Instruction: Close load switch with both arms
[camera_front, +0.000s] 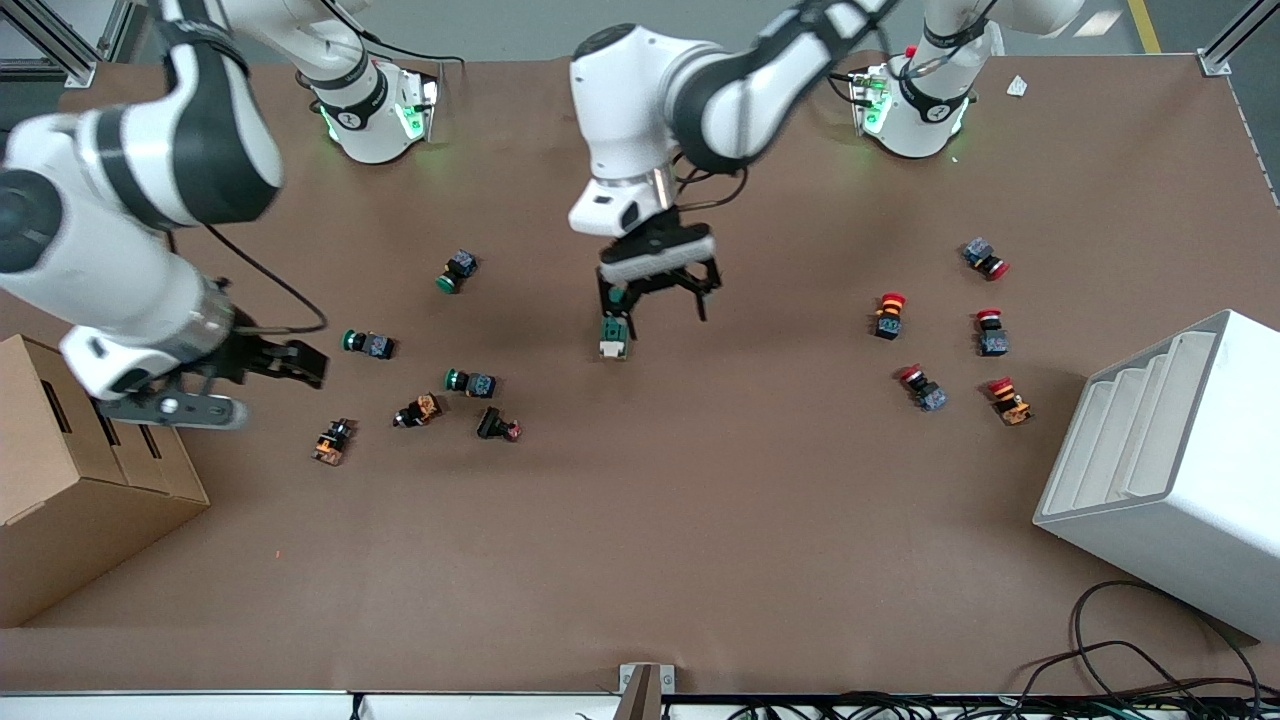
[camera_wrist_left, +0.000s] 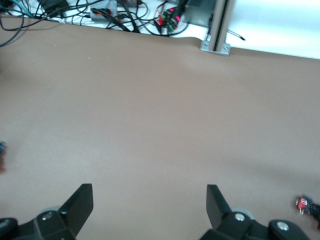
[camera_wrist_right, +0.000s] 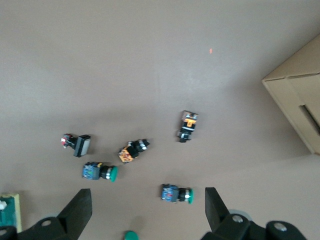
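The load switch, a dark green block with a white piece, lies mid-table. It also shows at the edge of the right wrist view. My left gripper is open over the middle of the table. One of its fingers stands right above the switch; I cannot tell whether it touches. In the left wrist view the left gripper holds nothing, with only bare table between its fingers, and the switch is hidden there. My right gripper is open and empty over the green-capped buttons near the right arm's end; it shows the same in its own view.
Green-capped buttons, orange ones and a black one lie near the right gripper. Red-capped buttons lie toward the left arm's end. A cardboard box and a white rack stand at the table's ends.
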